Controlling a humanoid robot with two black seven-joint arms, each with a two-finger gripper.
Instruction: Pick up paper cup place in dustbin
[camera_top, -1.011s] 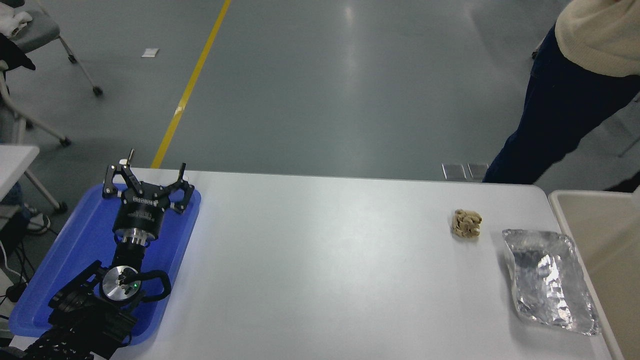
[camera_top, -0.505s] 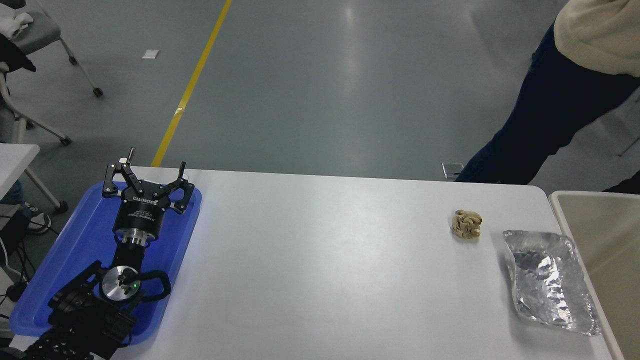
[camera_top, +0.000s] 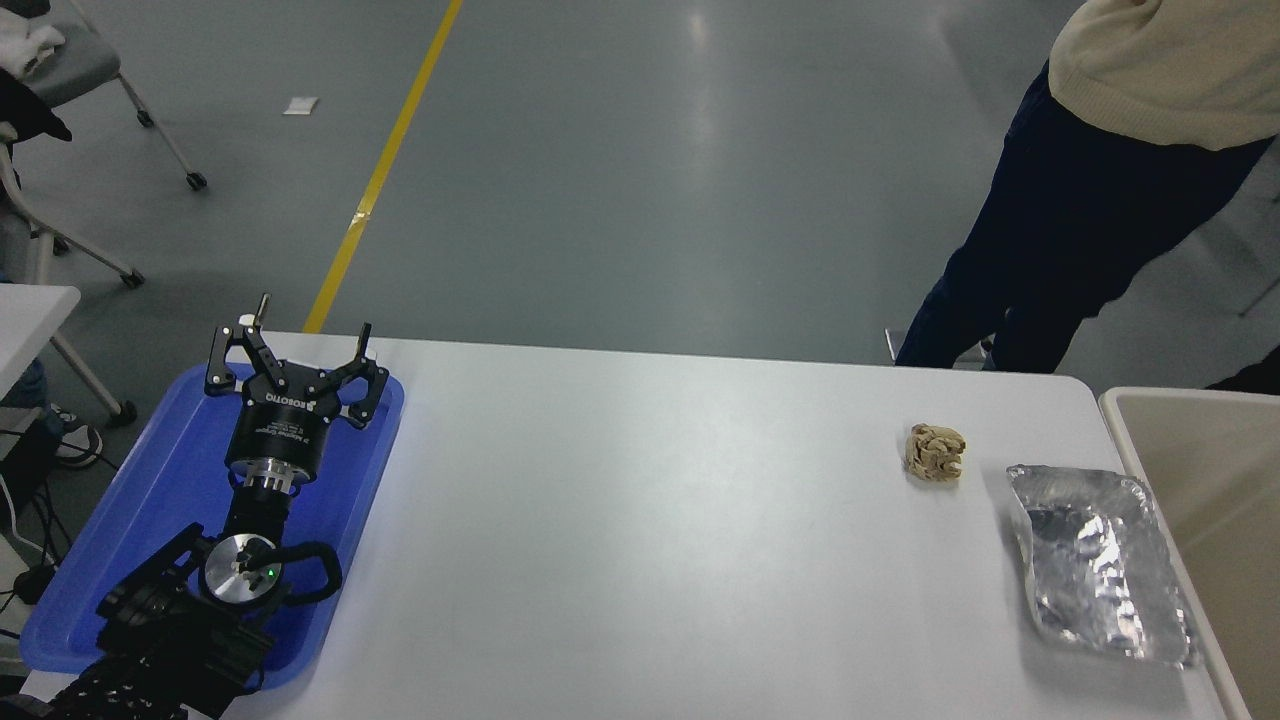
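Dustbin (camera_top: 1215, 470) standing off the tabletop's (camera_top: 650, 520) right edge, only its rim and inner wall in view, no paper cup visible anywhere. Just beside it, at the right edge, a crinkled foil tray (camera_top: 1095, 565). Near the far right corner, a crumpled tan paper ball (camera_top: 934, 452). At the left edge, a blue tray (camera_top: 160, 500); over it, left gripper (camera_top: 295, 345), jaws spread and holding nothing. Beyond the far edge, a person's legs (camera_top: 1050, 250).
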